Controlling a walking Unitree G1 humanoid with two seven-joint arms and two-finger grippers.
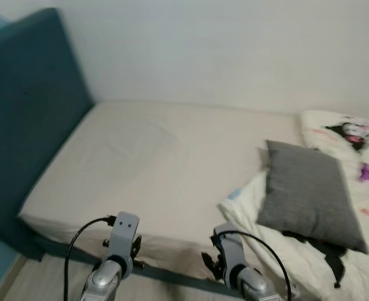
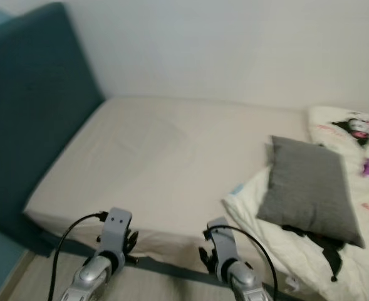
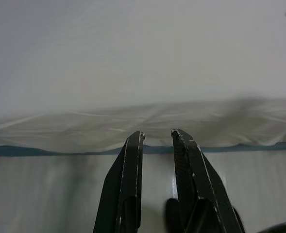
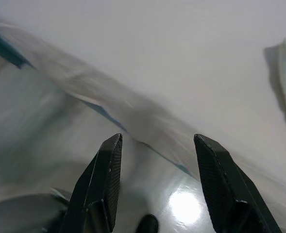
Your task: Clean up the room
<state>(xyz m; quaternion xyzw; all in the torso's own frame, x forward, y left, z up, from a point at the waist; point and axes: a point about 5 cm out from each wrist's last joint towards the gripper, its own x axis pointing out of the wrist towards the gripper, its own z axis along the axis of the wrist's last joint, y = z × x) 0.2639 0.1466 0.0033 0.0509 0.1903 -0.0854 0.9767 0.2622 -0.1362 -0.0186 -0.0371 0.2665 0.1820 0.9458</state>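
we stand at the near edge of the bed [image 1: 153,157], whose beige sheet is bare from the teal headboard [image 1: 27,113] at its left end to past the middle. toward the right end, a grey pillow [image 1: 309,191] lies on a crumpled white duvet [image 1: 353,251] printed with cartoon figures; a dark part of one printed figure shows on the duvet just beside the pillow's near edge. our left gripper [image 3: 157,138] hovers before the near edge with its fingers narrowly parted, holding nothing. our right gripper [image 4: 157,143] hovers beside it, nearer the duvet, fingers spread wide and empty.
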